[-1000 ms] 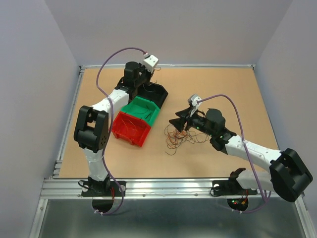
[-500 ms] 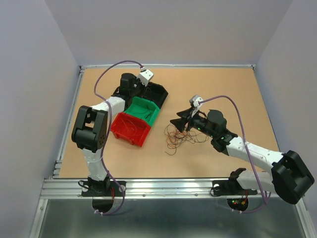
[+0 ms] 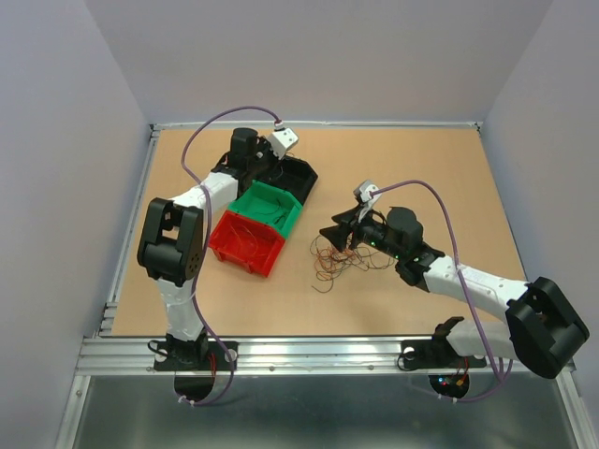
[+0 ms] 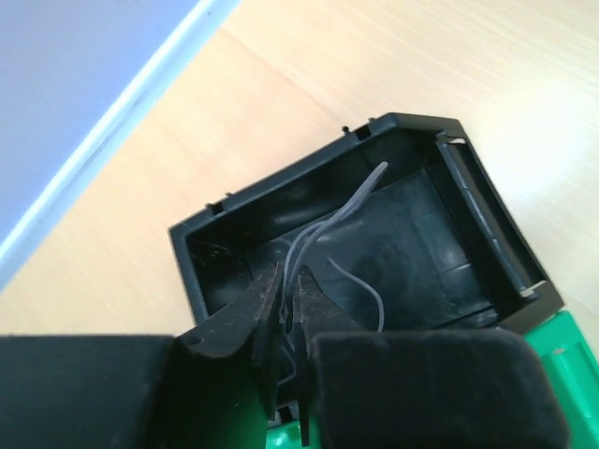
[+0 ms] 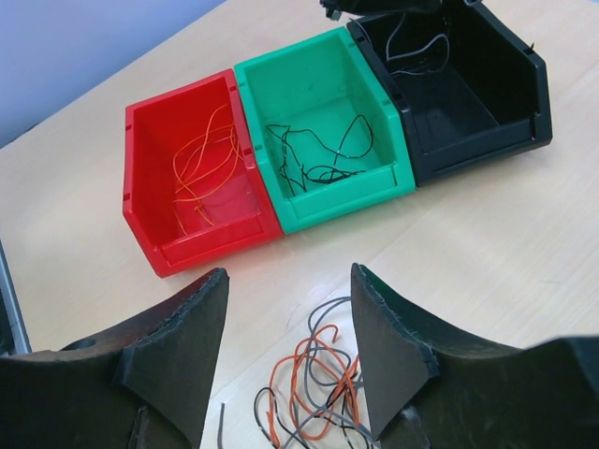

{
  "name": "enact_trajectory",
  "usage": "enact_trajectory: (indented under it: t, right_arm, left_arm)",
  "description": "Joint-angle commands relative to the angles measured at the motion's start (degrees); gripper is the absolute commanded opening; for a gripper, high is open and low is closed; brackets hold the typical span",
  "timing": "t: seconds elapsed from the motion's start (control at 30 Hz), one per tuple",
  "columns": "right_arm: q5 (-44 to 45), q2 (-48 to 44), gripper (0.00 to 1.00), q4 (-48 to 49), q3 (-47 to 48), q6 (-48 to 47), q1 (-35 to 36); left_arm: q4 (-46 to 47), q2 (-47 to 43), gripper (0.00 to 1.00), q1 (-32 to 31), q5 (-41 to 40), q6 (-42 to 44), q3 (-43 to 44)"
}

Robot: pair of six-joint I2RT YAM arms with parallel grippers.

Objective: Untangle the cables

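Orange, black and grey cables (image 5: 309, 398) lie in a loose curly tangle on the table (image 3: 421, 168), just right of the row of three bins. The right gripper (image 5: 290, 276) hangs well above this tangle with its jaws spread wide. Its two black fingers (image 5: 393, 346) stand higher than the upper loops, and nothing is held between them. From the top view its tips sit at the tangle's upper edge, though they do not touch a strand.

The left gripper (image 4: 287, 281) reaches into the black bin (image 4: 421, 234), the farthest of the row. Its jaws stand only a slit apart. A grey wire (image 4: 360, 201) runs out from that slit and curves up across the bin's floor toward the far wall, with a second short strand beside it. Whether the tips pinch the wire or merely flank it I cannot tell.

Thin orange wires (image 5: 201, 164) lie looped inside the red bin (image 5: 211, 248). Black wires (image 5: 318, 154) curl on the floor of the green bin (image 5: 342, 204), which sits between the other two, touching both.
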Motion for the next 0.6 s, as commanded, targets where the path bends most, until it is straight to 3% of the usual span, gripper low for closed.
enact_trajectory:
  t: [0.0,0.07,0.27,0.57]
  right_arm:
    - [-0.43,-0.61,0.6,2.46,1.04,-0.14,0.32]
    - [-0.25,-0.78,0.6,2.46,0.86,-0.05,0.41]
    - [2.37,-0.35,0.6,-0.77,2.43,0.91,0.41]
    - [7.31,0.45,0.61,-6.85,4.46,1.71,0.32]
  left_arm:
    - [-2.25,-0.52,0.31,-0.17,-1.6,5.51,2.74]
    - [-2.42,-0.6,0.41,-0.17,-2.65,6.22,3.0]
    - [-4.35,-1.13,0.59,-0.17,-2.92,6.4,4.49]
    - [-6.45,-3.16,0.69,-0.17,-3.36,6.22,5.89]
